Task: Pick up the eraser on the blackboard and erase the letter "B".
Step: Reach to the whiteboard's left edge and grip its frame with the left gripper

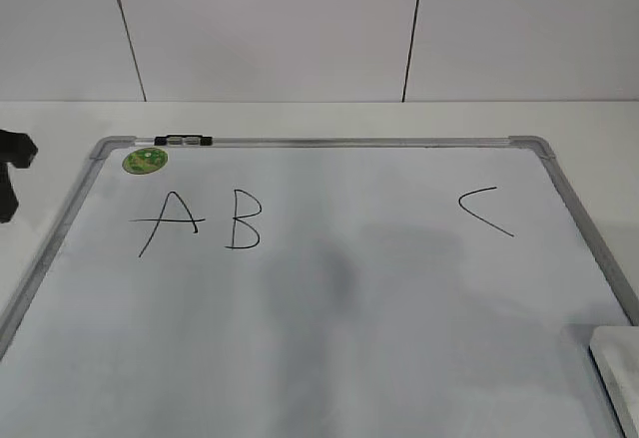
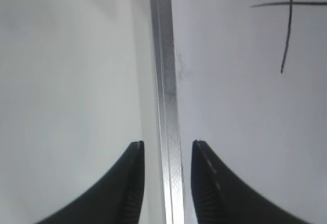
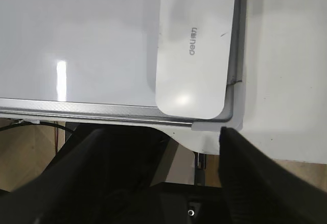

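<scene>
Eraser (image 3: 191,50) lay at blackboard's (image 1: 329,358) lower-right corner in exterior view. Rigid, light, smooth plastic, likely slippery; best pinched across long sides. Right gripper (image 3: 153,147) wide, empty; left gripper (image 2: 167,145) parted, empty.

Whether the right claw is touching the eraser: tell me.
Apart. The right wrist view shows the open claw short of the eraser, with the board's frame between them.

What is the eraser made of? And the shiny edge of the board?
The eraser looks like smooth white plastic: it is glossy, with a small printed mark. The frame of the board looks like brushed metal, silver-grey with fine streaks.
</scene>
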You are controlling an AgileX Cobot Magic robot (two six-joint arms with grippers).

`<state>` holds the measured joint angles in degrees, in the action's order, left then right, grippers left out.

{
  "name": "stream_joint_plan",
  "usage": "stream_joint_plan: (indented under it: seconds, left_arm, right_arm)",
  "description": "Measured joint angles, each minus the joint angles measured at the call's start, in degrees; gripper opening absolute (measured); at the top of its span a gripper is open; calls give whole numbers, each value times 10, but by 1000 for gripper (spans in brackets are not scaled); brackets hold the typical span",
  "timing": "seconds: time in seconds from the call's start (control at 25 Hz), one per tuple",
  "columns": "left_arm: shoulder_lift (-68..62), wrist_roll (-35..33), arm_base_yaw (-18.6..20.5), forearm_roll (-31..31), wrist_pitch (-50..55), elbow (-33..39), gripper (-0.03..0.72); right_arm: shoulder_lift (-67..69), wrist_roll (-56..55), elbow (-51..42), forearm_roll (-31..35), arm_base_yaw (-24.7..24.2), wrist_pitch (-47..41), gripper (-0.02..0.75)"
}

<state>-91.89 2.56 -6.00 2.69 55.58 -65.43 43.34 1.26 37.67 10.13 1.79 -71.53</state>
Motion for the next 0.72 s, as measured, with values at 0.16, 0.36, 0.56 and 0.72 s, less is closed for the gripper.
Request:
stream_joint_plan:
  seconds: [0.16,0.36,0.56,0.72]
  left_arm:
    - [-69,0,0,0,-13,-36,238]
    - [-129,-9,2,-1,-21,-65,238]
    - [-167,-13,18,0,-25,-78,238]
    - [-178,-26,27,0,-26,-78,238]
  right_arm:
    - [0,0,0,-2,0,0,519]
    - [0,0,0,-4,0,0,519]
    - [0,0,0,-5,0,0,519]
    - [0,0,0,-5,0,0,519]
